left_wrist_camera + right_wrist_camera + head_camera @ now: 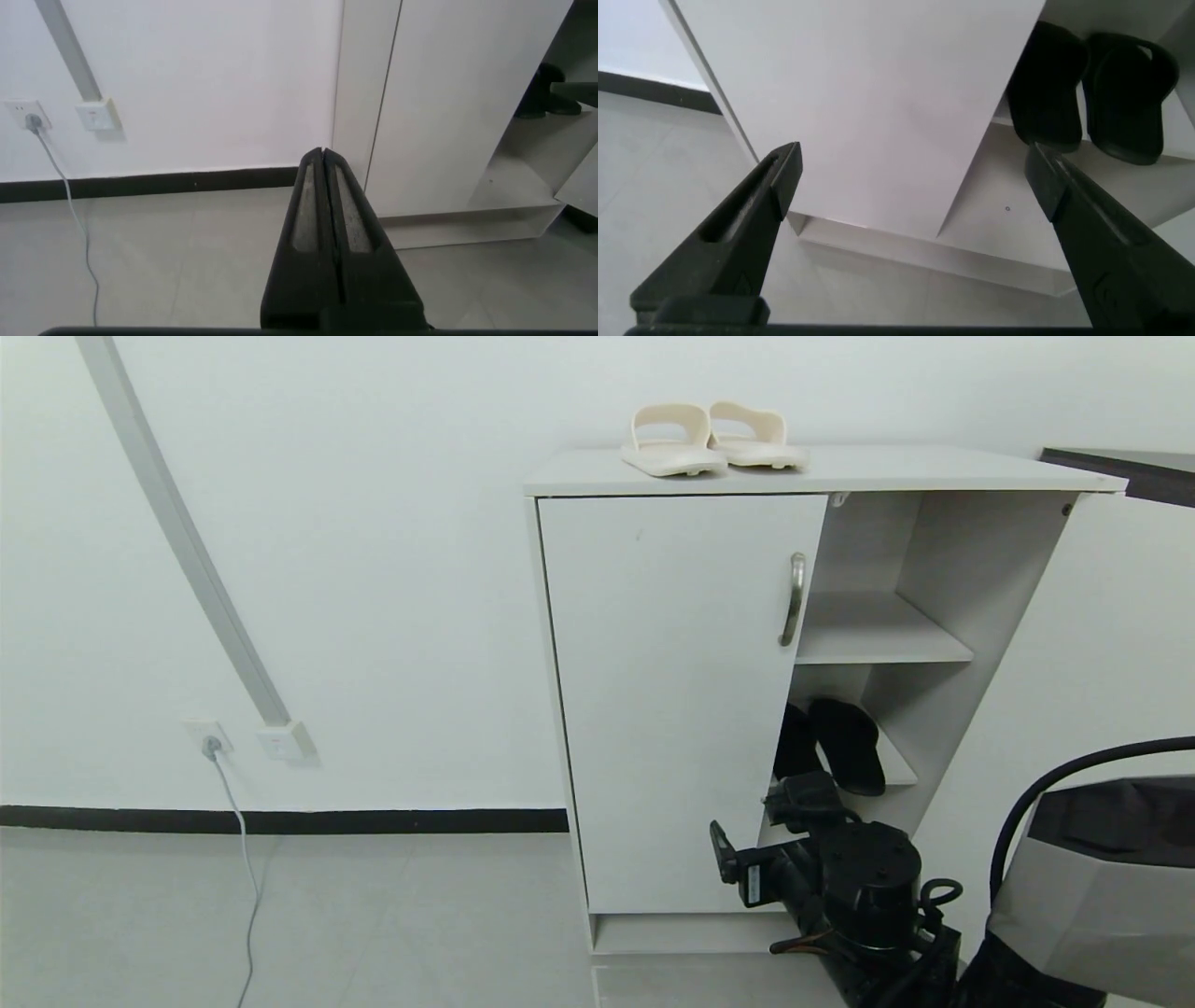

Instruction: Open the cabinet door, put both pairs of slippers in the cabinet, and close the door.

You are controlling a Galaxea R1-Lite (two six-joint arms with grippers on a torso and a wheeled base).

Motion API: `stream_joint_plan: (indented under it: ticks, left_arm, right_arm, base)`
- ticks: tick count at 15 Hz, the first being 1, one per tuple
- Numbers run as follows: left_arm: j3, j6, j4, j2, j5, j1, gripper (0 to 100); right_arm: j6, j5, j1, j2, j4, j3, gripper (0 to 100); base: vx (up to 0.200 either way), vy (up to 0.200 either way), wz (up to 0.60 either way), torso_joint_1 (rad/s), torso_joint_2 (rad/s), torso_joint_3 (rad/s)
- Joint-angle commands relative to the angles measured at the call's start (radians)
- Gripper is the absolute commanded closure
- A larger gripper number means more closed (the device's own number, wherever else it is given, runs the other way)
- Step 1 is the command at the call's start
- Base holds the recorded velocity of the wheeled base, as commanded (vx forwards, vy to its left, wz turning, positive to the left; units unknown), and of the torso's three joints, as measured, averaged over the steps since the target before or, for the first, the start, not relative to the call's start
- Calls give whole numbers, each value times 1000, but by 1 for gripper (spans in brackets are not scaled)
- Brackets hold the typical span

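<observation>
One pair is in. Your right gripper (913, 157), fingers spread and empty, sits low before the open cabinet (672, 709); your left gripper (324, 163) is pressed closed. Beyond, the black slippers (845, 745) lie on what looks like the lower shelf. Farthest, the cream slippers (711, 439) on top are left to stow, then the door (1111, 644) to shut.
</observation>
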Motion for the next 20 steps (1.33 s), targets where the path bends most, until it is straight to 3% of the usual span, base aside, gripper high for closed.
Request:
stream_joint_plan:
  ticks: [1, 8, 20]
  left_arm:
    - [0, -1, 0, 1, 0, 1, 100]
    - [0, -1, 0, 1, 0, 1, 100]
    - [0, -1, 0, 1, 0, 1, 100]
  right_arm:
    - [0, 0, 1, 6, 1, -1, 0]
    - [0, 0, -1, 16, 0, 0, 0]
    - [2, 0, -3, 24, -9, 5, 0]
  base:
    - [0, 0, 0, 0, 0, 0]
    - [0, 0, 0, 1, -18, -28]
    - [0, 0, 0, 93, -434, -337]
